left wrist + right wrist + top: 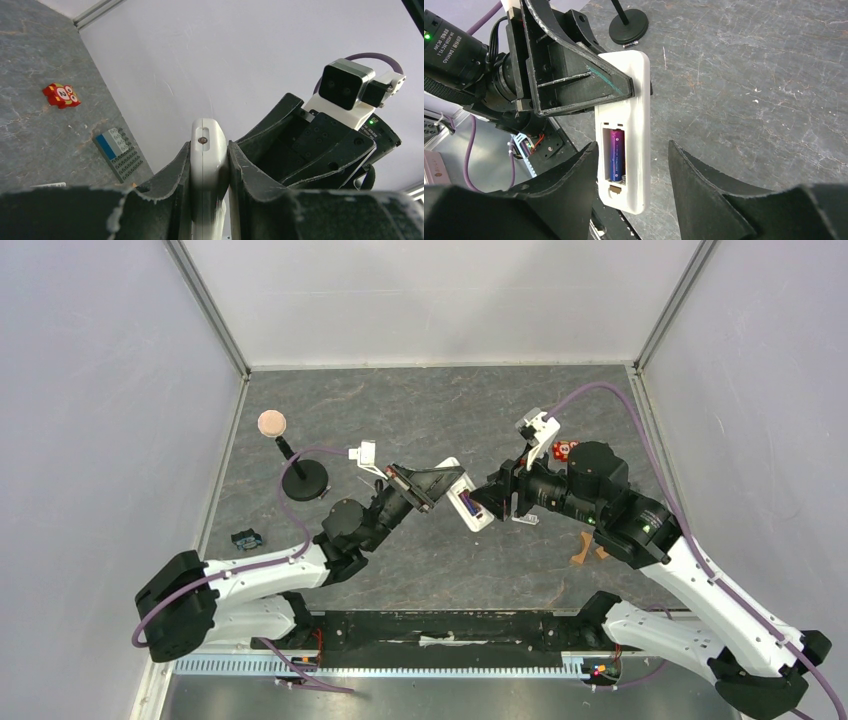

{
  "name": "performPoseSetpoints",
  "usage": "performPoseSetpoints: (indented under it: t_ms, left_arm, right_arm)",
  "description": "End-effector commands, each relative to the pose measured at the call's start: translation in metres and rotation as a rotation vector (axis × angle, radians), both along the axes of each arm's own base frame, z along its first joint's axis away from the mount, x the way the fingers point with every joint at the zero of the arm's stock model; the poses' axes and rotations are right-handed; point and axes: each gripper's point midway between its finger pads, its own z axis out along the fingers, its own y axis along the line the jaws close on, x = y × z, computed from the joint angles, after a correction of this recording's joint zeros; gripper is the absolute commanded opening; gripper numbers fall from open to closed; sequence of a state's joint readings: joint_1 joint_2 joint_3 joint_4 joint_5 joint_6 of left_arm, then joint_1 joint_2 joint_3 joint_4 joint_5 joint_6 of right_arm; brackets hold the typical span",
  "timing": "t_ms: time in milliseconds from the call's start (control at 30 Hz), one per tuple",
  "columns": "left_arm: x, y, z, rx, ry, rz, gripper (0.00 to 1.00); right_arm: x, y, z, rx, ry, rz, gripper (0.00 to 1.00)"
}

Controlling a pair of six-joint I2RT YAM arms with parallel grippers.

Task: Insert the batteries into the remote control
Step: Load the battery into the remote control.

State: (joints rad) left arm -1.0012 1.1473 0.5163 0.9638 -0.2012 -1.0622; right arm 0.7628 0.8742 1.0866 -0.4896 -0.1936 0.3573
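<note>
My left gripper point(209, 146) is shut on the white remote control point(208, 150) and holds it edge-on above the table. In the top view the remote point(462, 492) is in mid-air between the two arms, with my left gripper point(440, 480) on its far end. In the right wrist view the remote's point(636, 100) back faces the camera with its bay open. One purple-blue battery point(616, 155) lies in the bay's left slot. My right gripper point(631, 145) is open and empty, with a finger on each side of the remote's near end, not touching it.
A black stand point(305, 480) with a pink disc is at the left, and a small thin cylinder point(630, 45) lies by its base. A red block point(562, 449) is behind the right arm, tan wooden pieces point(588, 550) beside it. A blue-grey studded plate point(120, 152) lies on the table.
</note>
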Motion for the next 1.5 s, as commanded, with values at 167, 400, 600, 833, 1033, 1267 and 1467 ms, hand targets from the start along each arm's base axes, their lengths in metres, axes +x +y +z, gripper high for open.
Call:
performPoseSetpoints:
  t_ms: [167, 400, 600, 833, 1033, 1267, 1467]
  left_arm:
    - [0.002, 0.003, 0.021, -0.043, 0.008, 0.017, 0.02]
    - [0.003, 0.0, 0.019, -0.037, 0.016, 0.015, 0.02]
    - [0.002, -0.002, 0.019, -0.035, 0.013, 0.001, 0.02]
    - [0.002, -0.003, 0.019, -0.046, 0.019, -0.004, 0.02]
    - [0.002, -0.005, 0.022, -0.066, 0.018, -0.011, 0.02]
    - [0.003, -0.008, 0.022, -0.09, 0.023, -0.021, 0.02]
    - [0.003, -0.008, 0.02, -0.088, 0.02, -0.019, 0.02]
  right_arm:
    - [0.006, 0.0, -0.013, -0.046, -0.014, -0.002, 0.54]
    - [0.009, 0.003, -0.022, -0.055, 0.01, -0.009, 0.51]
    - [0.015, 0.0, -0.031, -0.073, 0.037, -0.053, 0.44]
    - [0.013, 0.002, -0.039, -0.082, 0.055, -0.039, 0.41]
    - [0.007, 0.007, -0.045, -0.086, 0.064, -0.008, 0.41]
    - [-0.002, 0.014, -0.049, -0.079, 0.075, 0.057, 0.41]
    - [0.003, 0.009, -0.05, -0.087, 0.083, 0.006, 0.41]
